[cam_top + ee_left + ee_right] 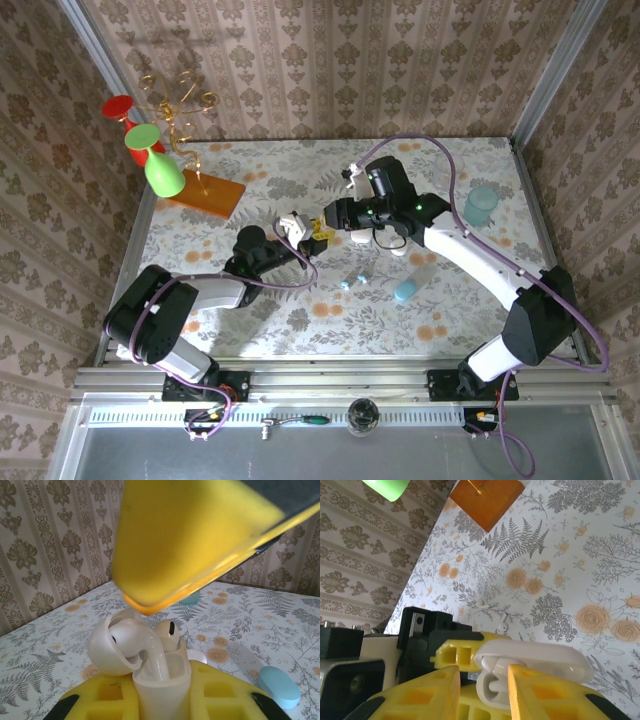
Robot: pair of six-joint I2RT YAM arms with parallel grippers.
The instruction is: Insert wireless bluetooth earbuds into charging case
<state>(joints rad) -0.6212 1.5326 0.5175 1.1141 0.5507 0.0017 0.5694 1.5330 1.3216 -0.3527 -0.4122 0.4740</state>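
The charging case (162, 682) is held upright over the middle of the surface (300, 322), a little toward the far edge. Its rounded lid (106, 652) is swung open to one side. In the left wrist view one white earbud (168, 631) sits in the case with its head showing above the rim. A second earbud (131, 636) leans beside it, its stem reaching down into the case and its head against the open lid. The left claw (162, 702) is clamped tight on the body of the case, a yellow finger pressed to each side. The right claw (485, 680) meets it from the right with its fingers partway apart. They straddle the open mouth of the case, a gap shows on one side, and it has hold of nothing I can make out. From the left wrist view, one of its yellow fingers (190, 540) hangs just over the earbuds. Toward the near edge lie two tiny whitish pieces with cyan tips (347, 284), close together. Just right of them is a light-blue capsule (412, 285). A teal cup (480, 204) stands near the right edge. At the far left corner an orange block (205, 190) carries a gold wire stand (180, 95), with a green goblet (160, 168) tilted against it and a red goblet (120, 108) behind.
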